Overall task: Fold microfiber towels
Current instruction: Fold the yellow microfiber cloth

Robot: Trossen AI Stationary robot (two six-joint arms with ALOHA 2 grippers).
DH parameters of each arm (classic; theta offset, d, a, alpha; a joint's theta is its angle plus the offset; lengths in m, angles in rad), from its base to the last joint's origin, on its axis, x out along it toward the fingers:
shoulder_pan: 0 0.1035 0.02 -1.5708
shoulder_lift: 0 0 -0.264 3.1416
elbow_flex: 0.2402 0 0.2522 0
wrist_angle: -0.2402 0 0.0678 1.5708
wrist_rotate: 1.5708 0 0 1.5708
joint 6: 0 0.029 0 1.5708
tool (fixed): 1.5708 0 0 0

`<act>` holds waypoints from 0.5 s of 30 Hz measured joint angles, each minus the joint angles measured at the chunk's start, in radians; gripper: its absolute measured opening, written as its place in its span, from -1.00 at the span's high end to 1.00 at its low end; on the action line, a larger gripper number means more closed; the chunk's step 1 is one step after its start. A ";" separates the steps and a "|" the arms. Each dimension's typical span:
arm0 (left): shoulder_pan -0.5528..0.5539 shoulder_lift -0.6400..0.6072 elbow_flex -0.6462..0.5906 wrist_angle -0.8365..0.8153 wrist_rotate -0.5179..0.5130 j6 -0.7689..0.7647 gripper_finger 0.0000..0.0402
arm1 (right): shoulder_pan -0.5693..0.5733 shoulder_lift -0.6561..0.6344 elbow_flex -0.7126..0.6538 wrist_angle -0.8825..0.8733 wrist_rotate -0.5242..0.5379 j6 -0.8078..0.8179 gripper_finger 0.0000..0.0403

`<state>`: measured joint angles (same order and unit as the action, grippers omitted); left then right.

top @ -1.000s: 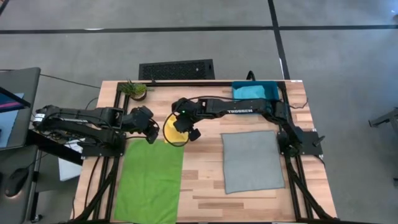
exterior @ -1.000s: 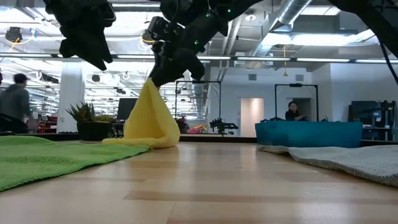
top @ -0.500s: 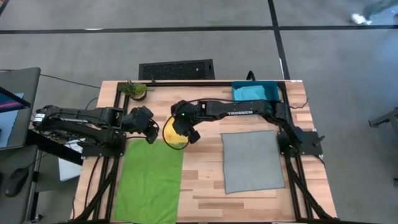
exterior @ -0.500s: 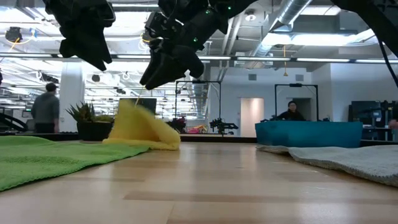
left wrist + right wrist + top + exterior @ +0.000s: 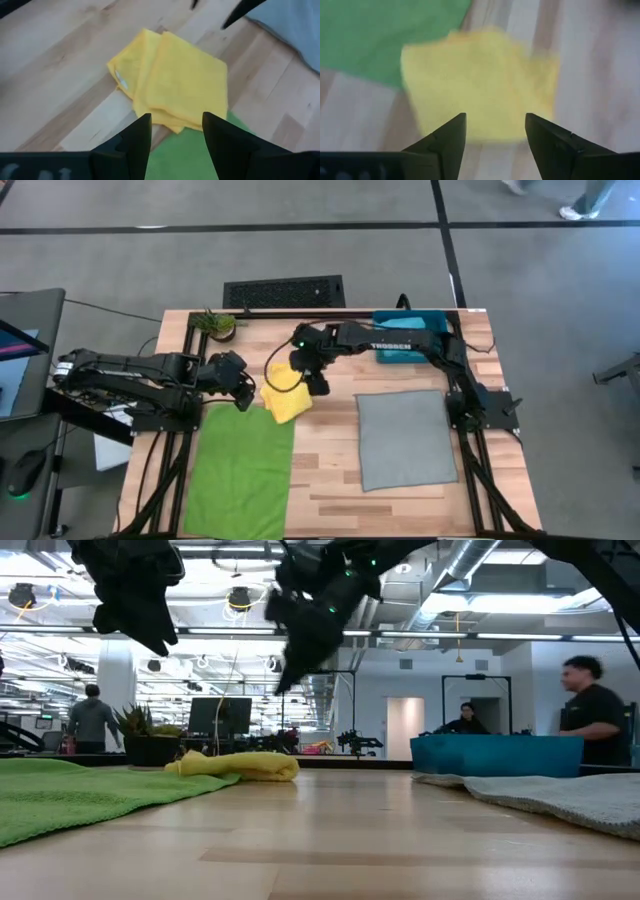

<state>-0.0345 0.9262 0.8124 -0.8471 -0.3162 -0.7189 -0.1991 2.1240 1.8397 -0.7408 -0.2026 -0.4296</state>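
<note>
Wooden table [image 5: 330, 470] holds my limp, light yellow towel [image 5: 284, 402] (pinch a corner), right gripper [image 5: 318, 383] wide, empty.

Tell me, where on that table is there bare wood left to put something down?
The widest bare strip runs between the green towel and the grey towel, down to the table's near edge. It is crowded at the far side, where the folded yellow towel, both grippers, the plant and the teal bin sit.
</note>
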 joint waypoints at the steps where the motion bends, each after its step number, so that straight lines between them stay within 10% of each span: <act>1: 0.000 0.007 -0.007 0.000 -0.016 -0.007 0.16 | -0.011 -0.002 0.000 -0.022 -0.022 0.020 -0.12; 15: 0.203 0.043 -0.177 0.252 0.207 -0.149 0.16 | -0.036 -0.051 0.003 -0.099 -0.046 0.056 -0.12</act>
<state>0.1689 0.9688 0.6358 -0.5954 -0.1093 -0.8684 -0.2352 2.0731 1.8428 -0.8394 -0.2485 -0.3740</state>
